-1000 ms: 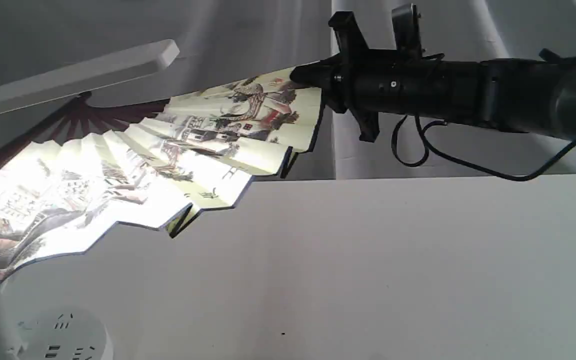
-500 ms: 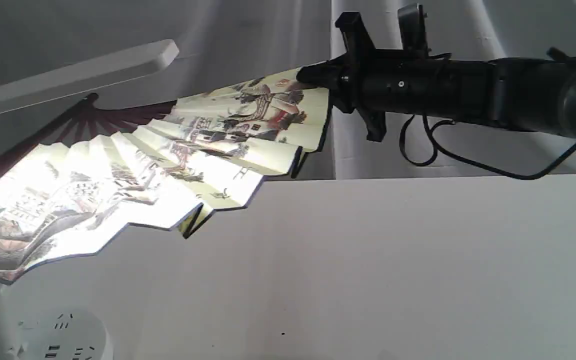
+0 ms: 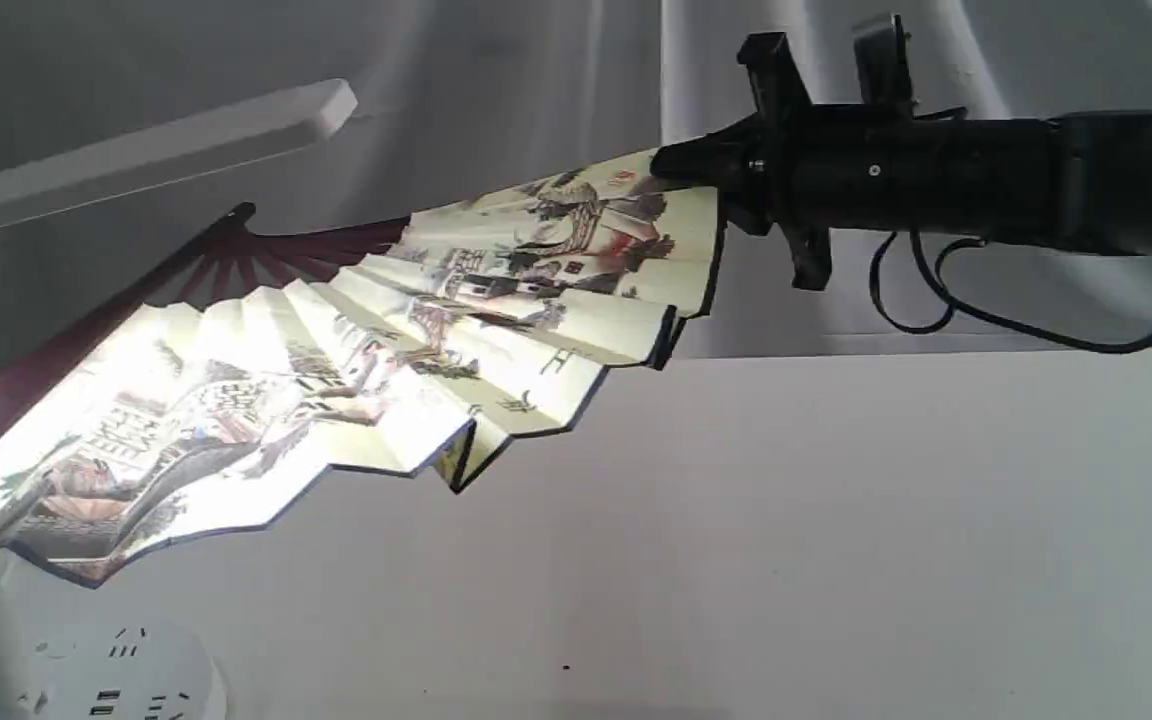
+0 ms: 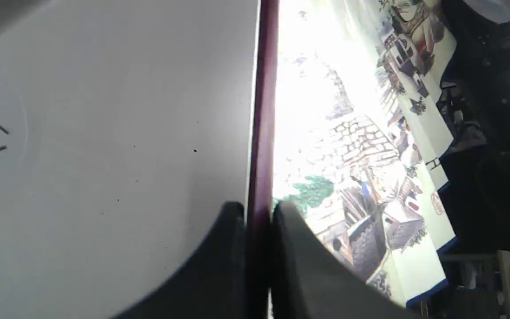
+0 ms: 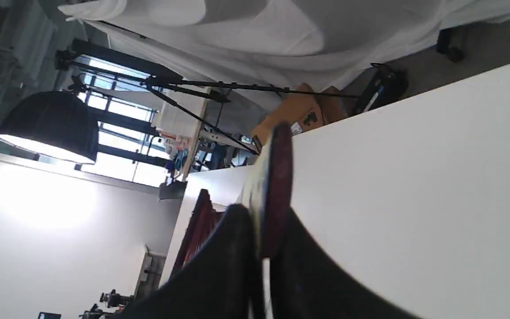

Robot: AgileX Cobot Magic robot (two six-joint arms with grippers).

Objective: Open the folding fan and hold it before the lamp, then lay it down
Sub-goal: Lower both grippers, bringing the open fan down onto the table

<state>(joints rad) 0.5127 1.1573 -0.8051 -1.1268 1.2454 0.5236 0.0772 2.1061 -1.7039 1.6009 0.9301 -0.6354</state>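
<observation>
One spread folding fan (image 3: 386, 370) has shifted rightward beneath the lamp (image 3: 136, 160).

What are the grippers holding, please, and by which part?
Both hold the folding fan: the left gripper clamps one maroon end rib, the right gripper the other.

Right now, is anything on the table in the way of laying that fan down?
Mostly no: the table under the folding fan shows nothing on it. Only the lamp, its pole and round base, stands near the fan's left end in the exterior view.
</observation>
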